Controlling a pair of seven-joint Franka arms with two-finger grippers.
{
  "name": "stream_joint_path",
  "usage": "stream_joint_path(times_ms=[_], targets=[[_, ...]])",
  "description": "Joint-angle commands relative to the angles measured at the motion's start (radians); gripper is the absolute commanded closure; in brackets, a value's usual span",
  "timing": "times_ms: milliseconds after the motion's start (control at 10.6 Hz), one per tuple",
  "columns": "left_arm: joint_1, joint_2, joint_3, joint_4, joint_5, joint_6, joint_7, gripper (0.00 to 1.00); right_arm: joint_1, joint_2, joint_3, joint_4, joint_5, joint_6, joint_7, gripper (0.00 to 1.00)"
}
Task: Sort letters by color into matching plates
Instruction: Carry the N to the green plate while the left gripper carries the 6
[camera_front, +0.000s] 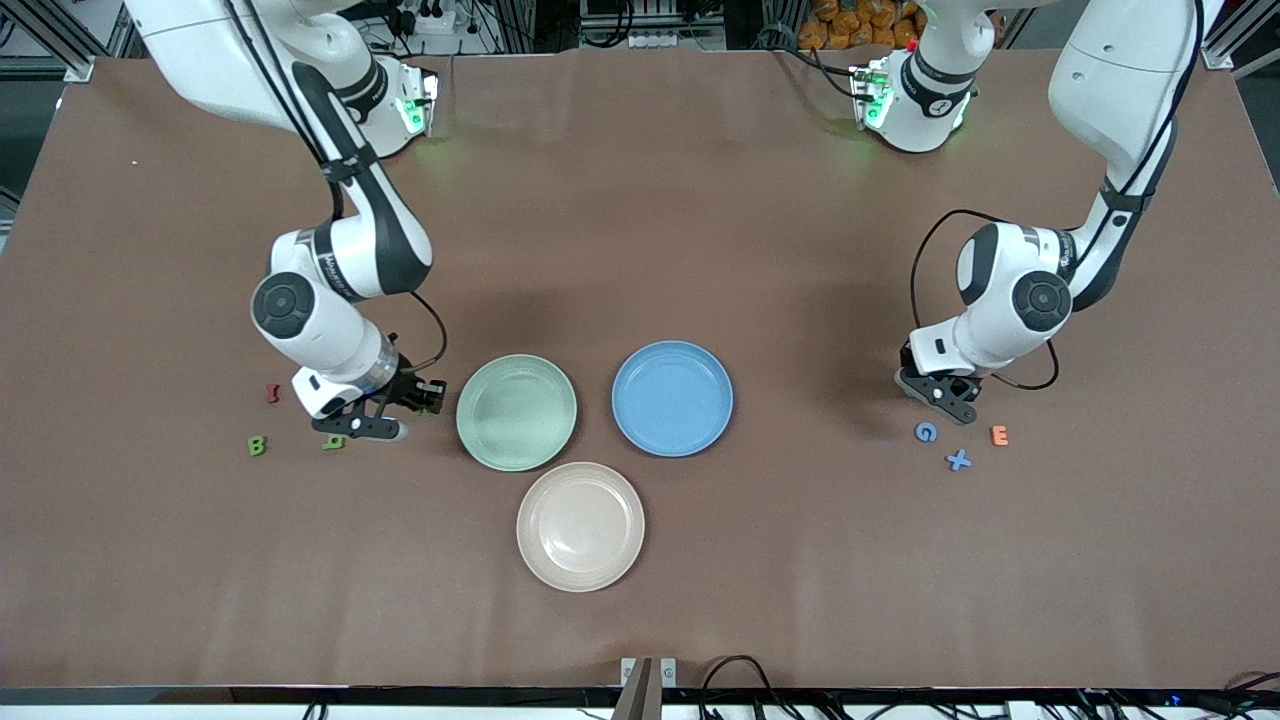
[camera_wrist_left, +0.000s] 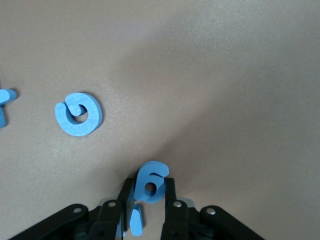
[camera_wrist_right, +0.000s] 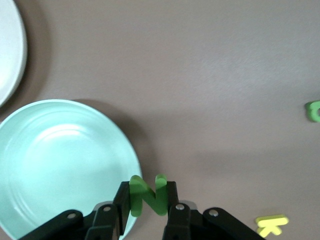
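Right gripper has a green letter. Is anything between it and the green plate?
Nothing visible. The right gripper is shut on the green letter right at the rim of the green plate, which is empty, with bare table between them. The other green letters lie toward the right arm's end, away from the path.

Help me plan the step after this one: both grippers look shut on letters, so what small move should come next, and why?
Probably the right gripper, shut on a green letter beside the green plate, should shift over that plate and release; the plate sits empty. The left gripper, shut on a blue letter, has farther to carry to the blue plate.
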Motion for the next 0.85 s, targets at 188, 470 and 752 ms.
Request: stream_joint_path(times_ms=[188,470,752], targets=[[-0.010,-0.026,-0.034,0.110,0.021,-0.139,-0.142,1.00,0.100,0.068,-0.004,0.083,0.013,-0.010,0.176,0.74],[-0.019,-0.017,-0.090,0.155,0.019,-0.150,-0.292,1.00,0.128,0.106,-0.004,0.126,0.011,-0.009,0.228,0.74],[-0.106,-0.012,-0.102,0.213,0.019,-0.181,-0.490,1.00,0.140,0.112,-0.004,0.136,0.011,-0.009,0.241,0.13]])
